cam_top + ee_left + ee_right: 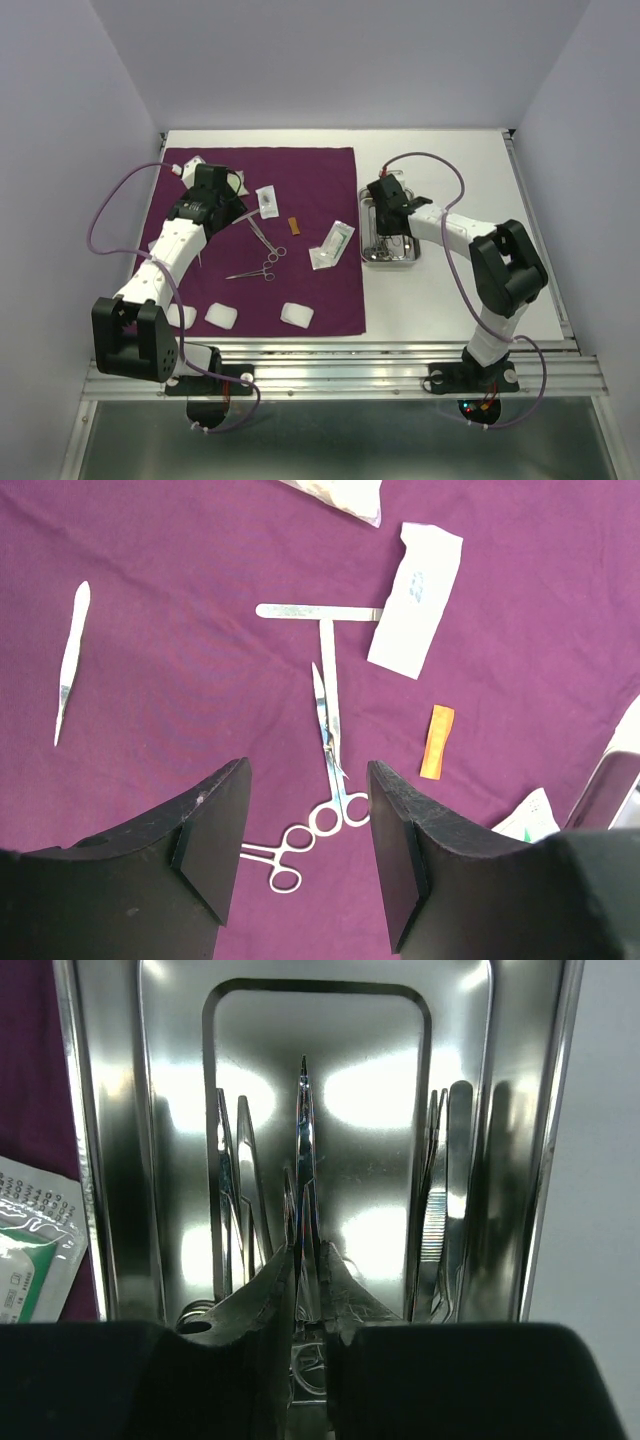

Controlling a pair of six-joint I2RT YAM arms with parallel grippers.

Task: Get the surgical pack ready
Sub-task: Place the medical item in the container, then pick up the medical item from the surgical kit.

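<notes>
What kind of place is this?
Likely a robotics lab bench staged for surgical prep, not a clinic: plain walls box in the table, two robot arms are bolted to its edge, and a purple drape holds scissors beside a steel tray.

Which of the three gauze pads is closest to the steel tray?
The rightmost gauze pad, by the purple cloth's near right corner; the other two lie further left.
</notes>
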